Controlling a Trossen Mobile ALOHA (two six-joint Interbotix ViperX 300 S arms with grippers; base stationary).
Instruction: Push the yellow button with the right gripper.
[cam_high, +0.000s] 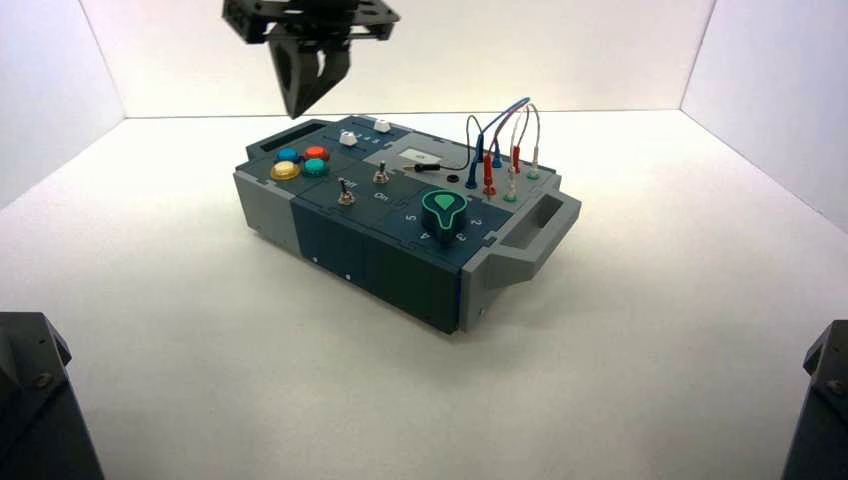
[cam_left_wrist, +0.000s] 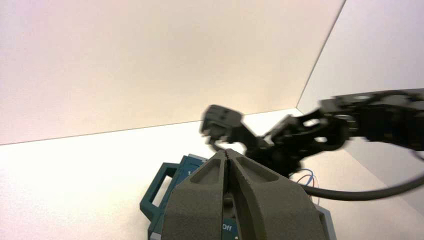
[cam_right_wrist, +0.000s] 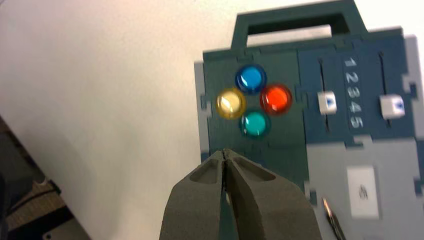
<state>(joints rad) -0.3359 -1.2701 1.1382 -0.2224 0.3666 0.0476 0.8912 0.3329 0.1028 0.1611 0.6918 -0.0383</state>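
I hold the black metal right gripper (cam_high: 305, 95), its tapered fingers pressed together into one point, close above the grey-and-blue control box (cam_high: 400, 260). The small domed amber-yellow button (cam_right_wrist: 230, 103) sits in a tight cluster of four at the box's left end, beside the blue button (cam_right_wrist: 250, 78) and the teal-green button (cam_right_wrist: 255, 124). My worry: any drift on the descent could land the tip on a neighbour or skid off the glossy dome. The left gripper (cam_left_wrist: 227, 165) hovers nearby, fingers closed too.
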